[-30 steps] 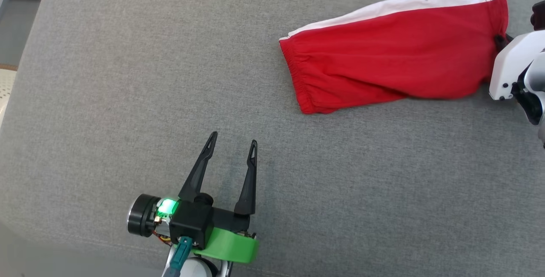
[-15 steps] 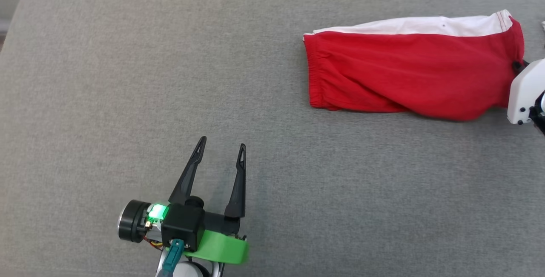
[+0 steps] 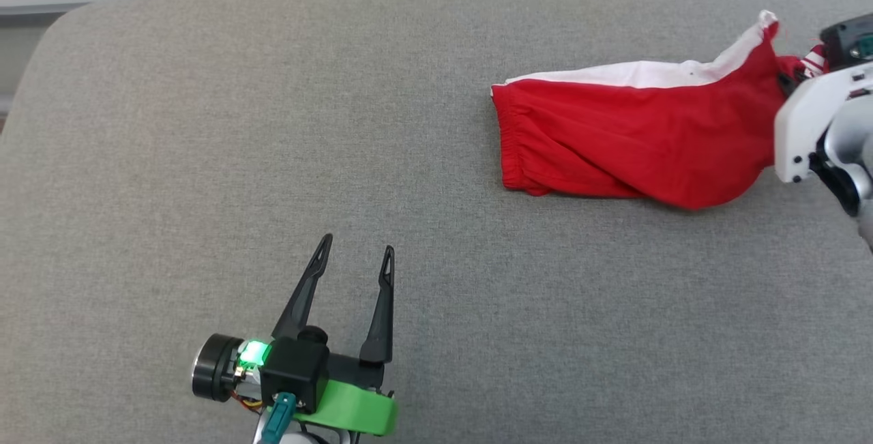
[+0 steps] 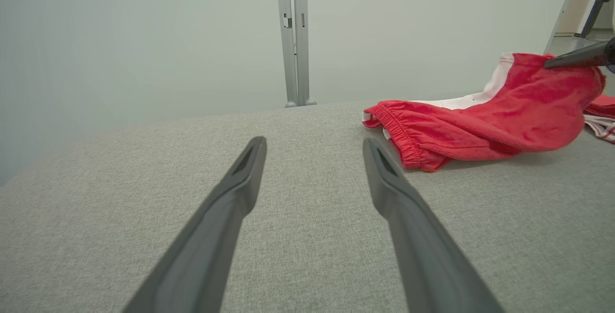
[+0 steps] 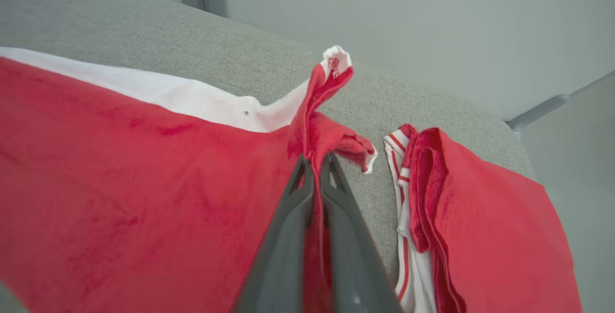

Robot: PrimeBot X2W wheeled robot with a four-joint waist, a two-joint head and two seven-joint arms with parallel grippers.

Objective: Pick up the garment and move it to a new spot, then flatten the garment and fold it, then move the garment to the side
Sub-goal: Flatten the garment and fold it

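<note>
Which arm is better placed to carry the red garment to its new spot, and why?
Right. The right arm's fingers are shut on one end of the garment, holding it up off the grey surface. The left arm's fingers stand open, apart from the garment.

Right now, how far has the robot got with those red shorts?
Done, it seems: the red and white garment already lies doubled over lengthwise on the grey surface. In hand: the right gripper is shut on its end, holding that corner up; the left gripper hovers open, apart from it. Left: probably folding it over again, into a smaller shape.
</note>
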